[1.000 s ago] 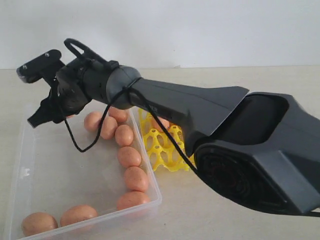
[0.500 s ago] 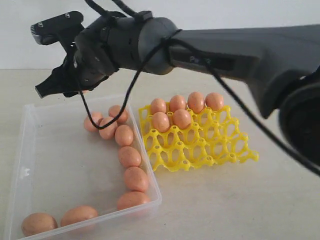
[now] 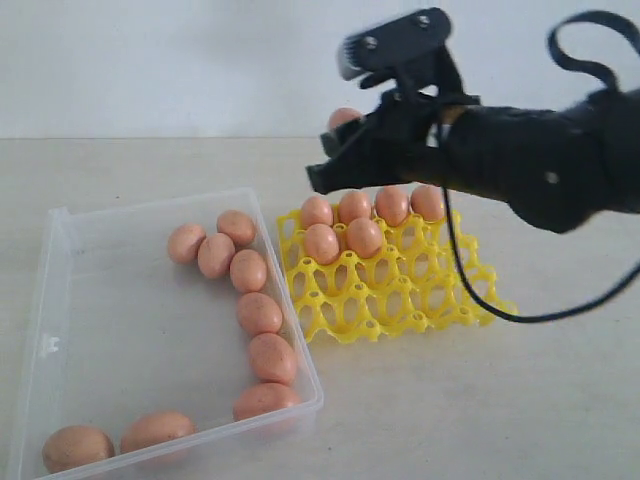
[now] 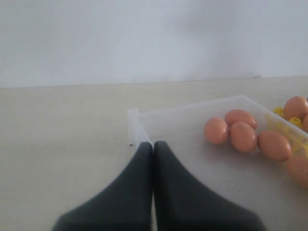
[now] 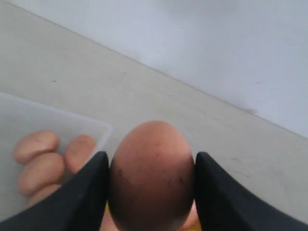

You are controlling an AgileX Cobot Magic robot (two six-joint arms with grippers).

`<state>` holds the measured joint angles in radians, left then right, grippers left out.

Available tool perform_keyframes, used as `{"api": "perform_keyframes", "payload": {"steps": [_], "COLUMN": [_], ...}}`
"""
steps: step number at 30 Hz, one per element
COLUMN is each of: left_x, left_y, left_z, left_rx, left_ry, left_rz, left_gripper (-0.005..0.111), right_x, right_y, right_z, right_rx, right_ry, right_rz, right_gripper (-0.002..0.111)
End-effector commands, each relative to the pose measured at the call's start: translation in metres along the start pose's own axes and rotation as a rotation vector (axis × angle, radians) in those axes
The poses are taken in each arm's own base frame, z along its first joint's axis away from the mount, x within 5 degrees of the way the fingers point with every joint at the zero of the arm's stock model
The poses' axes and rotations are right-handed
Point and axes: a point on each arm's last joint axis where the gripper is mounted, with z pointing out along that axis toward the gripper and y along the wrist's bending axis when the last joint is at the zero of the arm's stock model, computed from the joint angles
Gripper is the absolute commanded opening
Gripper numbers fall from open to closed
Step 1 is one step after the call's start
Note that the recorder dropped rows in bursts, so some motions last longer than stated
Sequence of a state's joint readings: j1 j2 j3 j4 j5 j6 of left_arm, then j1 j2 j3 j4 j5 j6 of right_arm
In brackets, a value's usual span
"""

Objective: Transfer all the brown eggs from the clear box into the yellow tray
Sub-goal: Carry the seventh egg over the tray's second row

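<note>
**Right jaws gripping one brown egg above the yellow tray**

The right jaws are clenching a brown egg (image 5: 151, 175) between them, pressing on its two sides while its rounded end is poking out past the tips. In the exterior view the egg is hanging in the air above the far left corner of the yellow tray (image 3: 400, 300), not touching it.

Six brown eggs (image 3: 365, 237) are sitting in the tray's cups, four along the far row and two in the next row, toward the left. The other cups are showing bare lattice.

The tray is standing on the worktop (image 3: 500, 420), just beside the right wall of the clear box (image 3: 150, 200). Nine more eggs are lying loose in the box. Three are clustering at the far end, four are trailing down the wall nearest the tray, and two are resting by the near rim.

The left jaws are pressing flat against each other with nothing between them, their tips showing just by a corner of the box.
</note>
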<state>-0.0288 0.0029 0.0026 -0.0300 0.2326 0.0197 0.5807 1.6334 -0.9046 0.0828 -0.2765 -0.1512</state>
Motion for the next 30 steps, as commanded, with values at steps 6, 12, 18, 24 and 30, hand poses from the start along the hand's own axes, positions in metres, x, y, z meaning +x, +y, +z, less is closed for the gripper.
{"api": "perform_keyframes", "payload": {"steps": [6, 12, 18, 24, 30], "left_x": [-0.001, -0.001, -0.001, -0.001, -0.001], "left_y": [0.0, 0.0, 0.0, 0.0, 0.0], "left_z": [0.0, 0.0, 0.0, 0.0, 0.0], "left_rx": [0.005, 0.005, 0.005, 0.005, 0.005], "left_ry": [-0.007, -0.007, -0.007, -0.007, -0.007], "left_rz": [-0.004, -0.004, -0.004, -0.004, -0.004], "left_gripper": [-0.004, -0.004, -0.004, -0.004, -0.004], "right_x": [0.039, 0.058, 0.071, 0.073, 0.082], "right_y": [-0.024, -0.024, -0.024, -0.024, -0.024], "right_z": [-0.036, -0.022, -0.01, -0.004, 0.005], "right_rx": [0.167, 0.174, 0.189, 0.185, 0.194], "right_ry": [-0.049, -0.016, -0.045, -0.108, -0.136], "right_rz": [-0.141, -0.141, -0.011, 0.072, 0.134], "right_gripper": [0.0, 0.0, 0.0, 0.0, 0.0]}}
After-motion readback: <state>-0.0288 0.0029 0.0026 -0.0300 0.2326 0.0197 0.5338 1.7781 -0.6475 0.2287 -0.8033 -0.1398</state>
